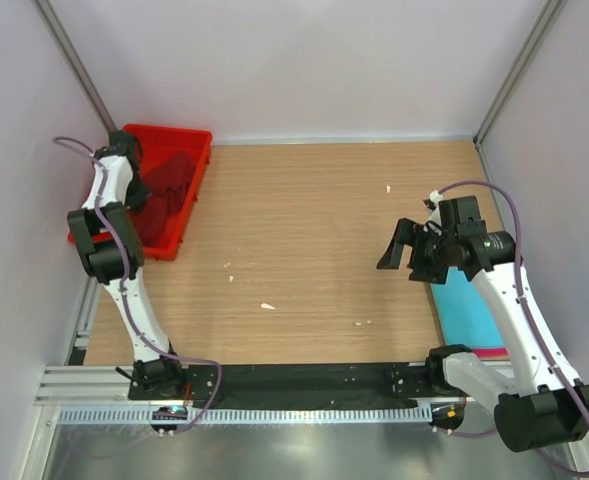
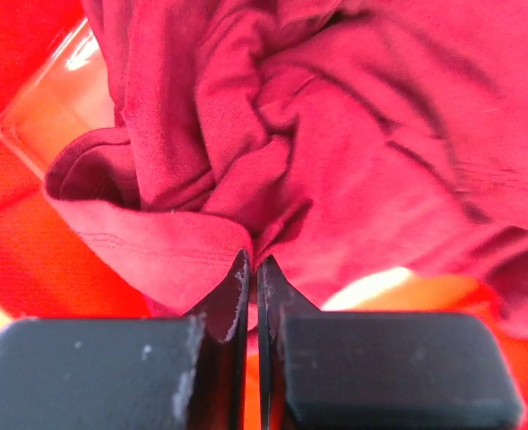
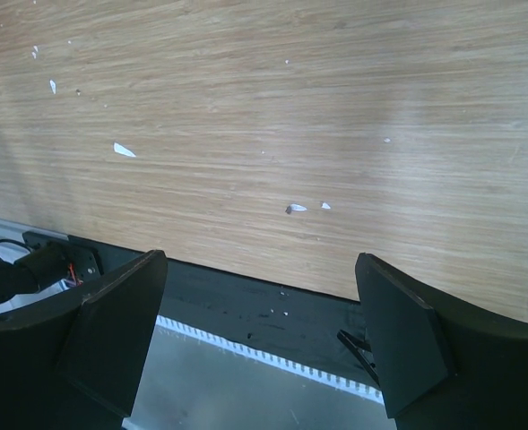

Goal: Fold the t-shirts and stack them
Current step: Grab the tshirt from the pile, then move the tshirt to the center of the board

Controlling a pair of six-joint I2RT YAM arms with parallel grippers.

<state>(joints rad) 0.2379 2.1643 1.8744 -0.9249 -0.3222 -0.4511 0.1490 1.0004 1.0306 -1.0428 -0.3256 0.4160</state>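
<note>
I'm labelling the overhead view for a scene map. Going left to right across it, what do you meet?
Red tray with the maroon t-shirt bunched in it → bare wooden table → right gripper, open above the table → folded turquoise t-shirt near the right edge.

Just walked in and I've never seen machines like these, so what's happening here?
Two robot arms are folding t-shirts. The left gripper is down in the red tray at the far left, shut on a fold of the crumpled maroon t-shirt. The right gripper hangs open and empty above the wooden table. At the near right, a folded turquoise t-shirt lies on a pink t-shirt; the maroon one is not yet folded.
</note>
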